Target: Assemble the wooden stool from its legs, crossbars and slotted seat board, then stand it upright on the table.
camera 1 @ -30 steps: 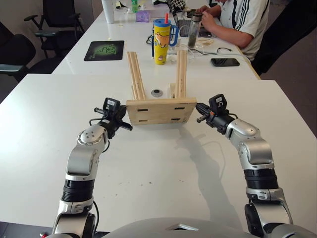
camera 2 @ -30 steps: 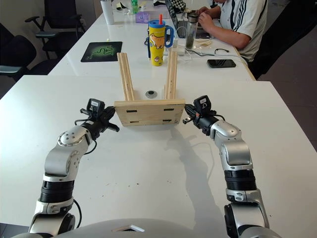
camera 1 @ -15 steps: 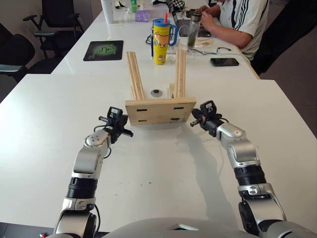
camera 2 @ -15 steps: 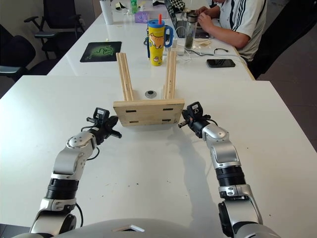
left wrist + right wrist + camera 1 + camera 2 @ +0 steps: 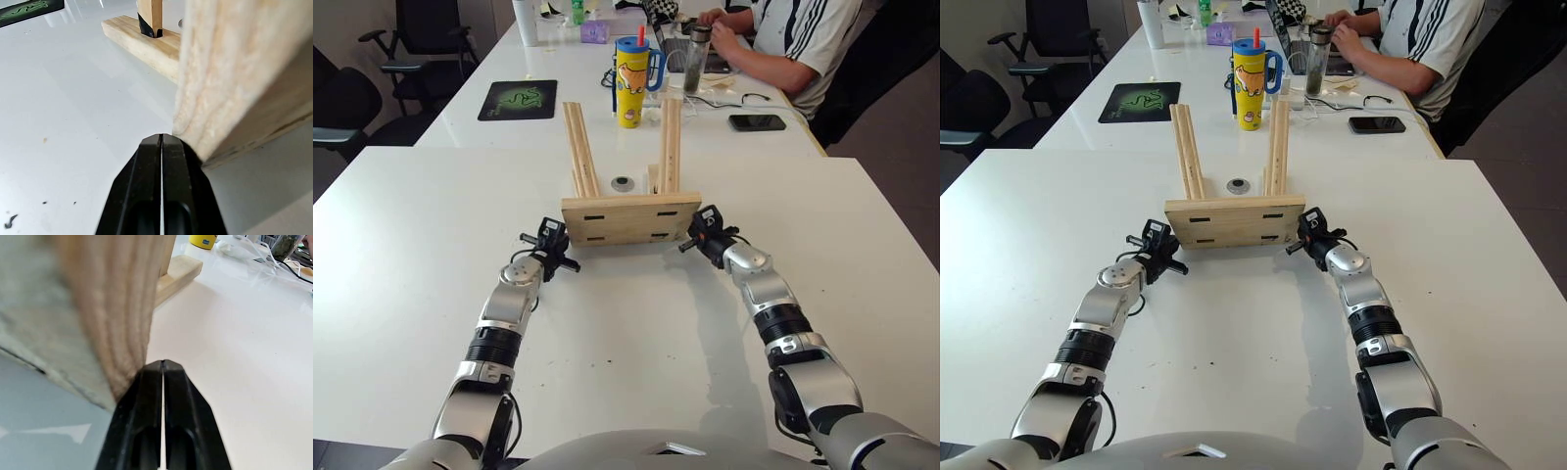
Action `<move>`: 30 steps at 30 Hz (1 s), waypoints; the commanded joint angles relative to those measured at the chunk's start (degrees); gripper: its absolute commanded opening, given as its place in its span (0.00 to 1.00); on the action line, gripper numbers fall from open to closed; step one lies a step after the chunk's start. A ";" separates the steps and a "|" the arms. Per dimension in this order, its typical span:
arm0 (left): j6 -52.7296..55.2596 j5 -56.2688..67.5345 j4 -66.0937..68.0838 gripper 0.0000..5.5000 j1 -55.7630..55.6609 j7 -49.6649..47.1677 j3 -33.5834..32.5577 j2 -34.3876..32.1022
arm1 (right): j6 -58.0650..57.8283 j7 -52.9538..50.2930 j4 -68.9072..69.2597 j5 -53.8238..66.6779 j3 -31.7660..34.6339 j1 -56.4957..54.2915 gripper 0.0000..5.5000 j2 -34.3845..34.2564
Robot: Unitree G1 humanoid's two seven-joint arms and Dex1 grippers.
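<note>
The wooden stool (image 5: 628,201) looks assembled: its legs (image 5: 579,147) sit in the slotted seat board (image 5: 1234,222), which stands on edge on the tabletop (image 5: 411,245) with the legs pointing away. Tipping it upright is, I judge, what remains. The left pincer (image 5: 161,139) and right pincer (image 5: 163,364), both closed with nothing between the fingers, touch the board's lower corners.

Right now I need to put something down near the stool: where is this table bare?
Bare: table outside the left gripper, outside the right gripper, and on the robot's side of the seat board. Crowded: between the legs behind it, where a small round object lies.
</note>
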State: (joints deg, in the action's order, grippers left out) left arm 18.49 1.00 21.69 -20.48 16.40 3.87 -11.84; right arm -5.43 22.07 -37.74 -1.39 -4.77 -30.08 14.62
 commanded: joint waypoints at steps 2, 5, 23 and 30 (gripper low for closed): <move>-0.16 0.00 -0.94 0.00 0.62 1.30 1.59 1.58 | 1.57 2.58 1.61 0.74 -1.31 0.38 0.00 -2.47; 0.25 0.84 -4.13 0.00 -0.53 1.82 1.53 2.10 | 1.14 3.87 4.83 1.96 -1.56 0.85 0.00 -3.44; 17.46 7.05 -37.53 0.00 -12.60 1.72 0.35 5.79 | -19.00 2.92 37.84 10.71 3.95 -9.00 0.00 -4.67; 18.45 6.54 -35.97 0.00 -14.96 1.61 -1.55 5.06 | -21.62 1.90 39.26 11.35 5.81 -11.61 0.00 -4.66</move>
State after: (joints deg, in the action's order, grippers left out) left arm 37.70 4.00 -14.15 -32.26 14.29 -2.27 -10.46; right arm -26.97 21.74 0.79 7.83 4.93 -38.09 13.66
